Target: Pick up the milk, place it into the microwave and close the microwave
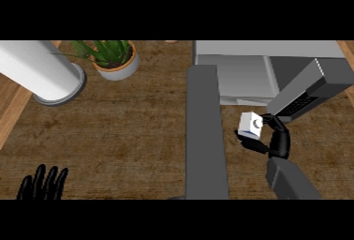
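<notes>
A small white and blue milk carton (250,124) is held above the counter in my right hand (274,137), whose fingers and thumb curl round it from the right and below. The carton is just in front of the open microwave (242,75), whose grey cavity shows at the upper right. The microwave's door (310,91) swings out at the left, the control panel close to my right hand. My left hand (43,183) rests open at the lower left edge, fingers up.
The tall grey door (205,131) runs from the microwave's left side down to the lower edge. A white cylinder (41,70) stands at the upper left, and a potted plant (114,58) beside it. The wooden counter (124,136) spreads between them.
</notes>
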